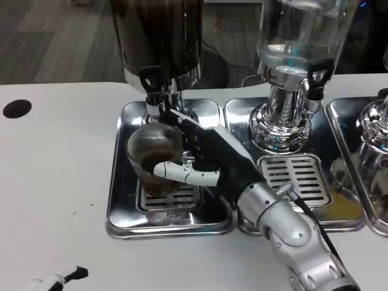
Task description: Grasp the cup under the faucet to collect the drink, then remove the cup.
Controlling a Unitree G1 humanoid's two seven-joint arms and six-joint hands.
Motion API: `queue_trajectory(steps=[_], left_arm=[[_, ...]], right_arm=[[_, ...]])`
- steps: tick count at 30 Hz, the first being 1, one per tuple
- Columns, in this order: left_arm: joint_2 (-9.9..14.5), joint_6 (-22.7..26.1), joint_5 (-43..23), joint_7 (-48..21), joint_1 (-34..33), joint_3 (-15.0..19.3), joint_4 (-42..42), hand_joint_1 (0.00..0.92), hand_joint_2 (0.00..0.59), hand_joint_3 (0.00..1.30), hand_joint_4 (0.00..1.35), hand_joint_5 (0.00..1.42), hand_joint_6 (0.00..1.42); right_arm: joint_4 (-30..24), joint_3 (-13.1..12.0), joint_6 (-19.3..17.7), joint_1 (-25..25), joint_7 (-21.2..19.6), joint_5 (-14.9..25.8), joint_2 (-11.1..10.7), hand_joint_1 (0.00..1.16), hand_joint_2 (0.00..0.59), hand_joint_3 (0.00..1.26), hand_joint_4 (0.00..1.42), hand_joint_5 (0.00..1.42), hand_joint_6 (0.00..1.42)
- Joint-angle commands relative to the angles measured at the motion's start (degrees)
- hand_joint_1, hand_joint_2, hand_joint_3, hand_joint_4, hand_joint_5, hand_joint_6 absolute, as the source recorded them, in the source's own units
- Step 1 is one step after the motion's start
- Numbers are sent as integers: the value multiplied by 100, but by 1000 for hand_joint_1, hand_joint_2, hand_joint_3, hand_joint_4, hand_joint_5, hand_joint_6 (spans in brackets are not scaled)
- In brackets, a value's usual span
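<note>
the right hand (200, 160) gripped the ribbed glass cup (154, 154) — upright, mouth up, long axis vertical — under the dark dispenser's faucet (154, 91), over the steel drip tray (121, 206). the left hand's (60, 279) state: cannot tell.

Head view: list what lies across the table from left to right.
Black hole in the tabletop → left hand at the bottom edge → cup under the dark dispenser's faucet, held by the right hand → clear dispenser's chrome base → third drip tray.

Cup (155, 159) under faucet (154, 91) (on tray (121, 206))
</note>
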Motion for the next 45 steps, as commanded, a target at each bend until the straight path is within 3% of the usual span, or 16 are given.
queue_trajectory(steps=[1, 12, 19, 22, 28, 45], left_arm=[[55, -63, 3, -122, -24, 47, 53, 3, 67, 323, 269, 358, 584], [61, -20, -26, -317, -131, 88, -2, 3, 68, 333, 278, 366, 586], [51, 11, -26, -422, -193, 93, -32, 3, 68, 342, 283, 368, 587], [43, 11, -43, -466, -224, 82, -46, 3, 68, 347, 283, 369, 588], [25, -9, -91, -494, -220, 111, -85, 3, 68, 364, 296, 379, 589], [-19, -125, -319, -514, -83, 362, -147, 3, 77, 396, 308, 386, 591]], right_arm=[[163, -29, -174, -168, -41, -2, 13, 686, 109, 98, 44, 83, 65], [468, -14, -342, -242, -84, -39, 15, 713, 88, 57, 5, 62, 65], [589, 28, -402, -311, -54, -105, -39, 809, 49, 26, 0, 37, 47], [603, 53, -430, -310, -64, -170, -52, 841, 64, 16, 0, 28, 47], [600, 63, -451, -283, -85, -258, -87, 868, 85, 40, 6, 48, 58], [459, 117, -451, -53, -439, -404, -53, 875, 71, 171, 193, 180, 152]])
